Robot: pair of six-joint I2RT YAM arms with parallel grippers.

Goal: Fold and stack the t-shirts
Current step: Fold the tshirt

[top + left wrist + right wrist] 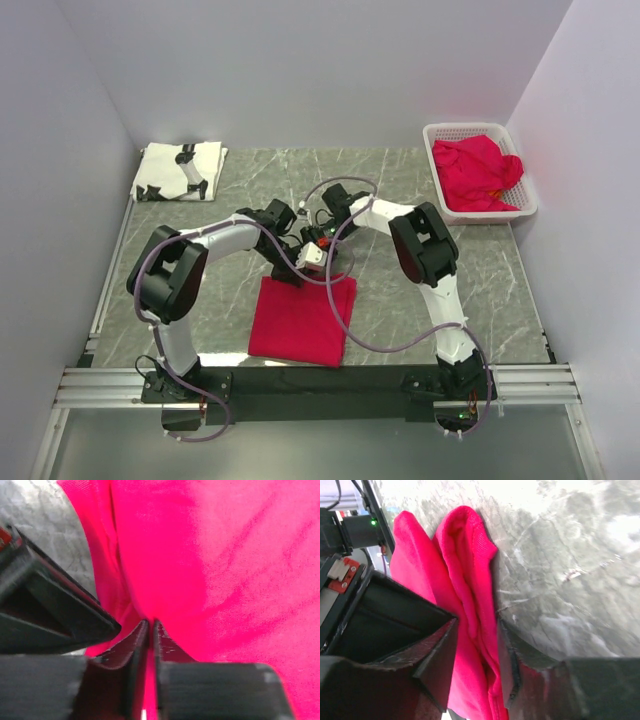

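- pinching the red t-shirt at its far edge: left gripper clamped on cloth, right gripper narrow around a fold.
- likely soft, limp; hold at corners.

Enclosure: I record three plain white walls, the back wall, the left wall and the right wall. All are matte and carry a faint lilac tint.

Work surface: the table top has a grey-green stone pattern with pale veins and runs up to the back wall.

Framing: a silver metal rail lies along the table's left edge. A slotted aluminium rail crosses the near edge, with a black strip just behind it. In front of that rail I see a dull grey surface.

Lighting: even and diffuse, with soft shadows. In the right wrist view, the table top shows strong white glare toward the upper edge.
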